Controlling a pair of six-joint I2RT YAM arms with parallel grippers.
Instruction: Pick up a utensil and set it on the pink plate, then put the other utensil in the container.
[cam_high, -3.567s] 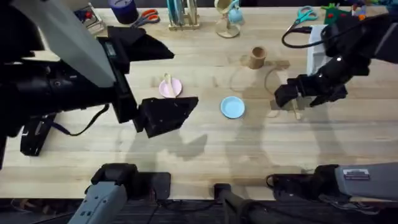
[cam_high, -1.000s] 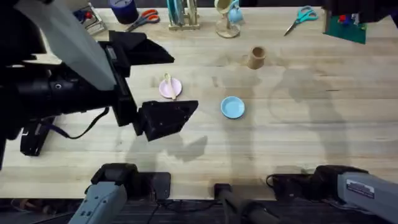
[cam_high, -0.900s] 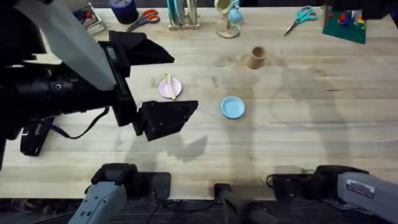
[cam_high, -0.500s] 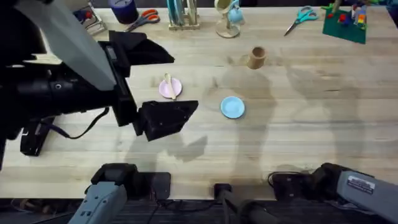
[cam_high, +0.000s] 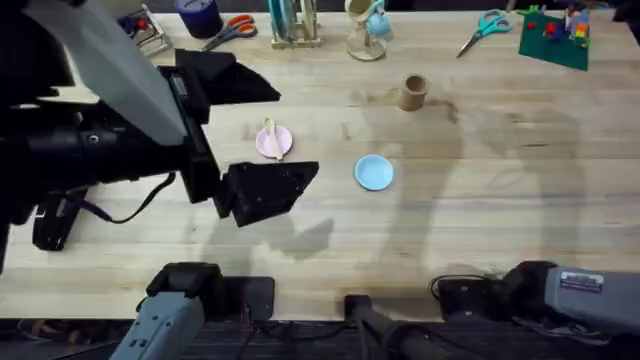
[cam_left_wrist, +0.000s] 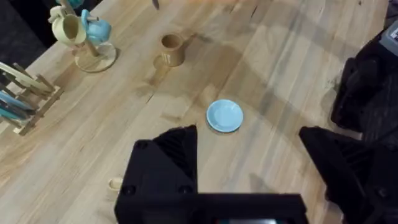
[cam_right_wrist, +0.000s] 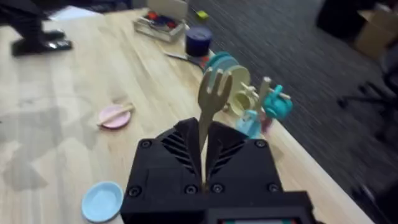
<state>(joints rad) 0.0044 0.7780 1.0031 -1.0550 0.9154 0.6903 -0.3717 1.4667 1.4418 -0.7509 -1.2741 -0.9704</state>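
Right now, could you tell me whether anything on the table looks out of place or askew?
Nothing looks spilled or damaged. The pale wooden spoon lies across the small pink plate, its handle overhanging the rim. The tan wooden cup stands upright and the light blue plate lies flat. The right gripper holds the pale wooden fork tines-up, above the table.

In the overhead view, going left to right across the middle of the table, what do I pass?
Left gripper → pink plate with the wooden spoon lying on it → light blue plate → wooden cup.
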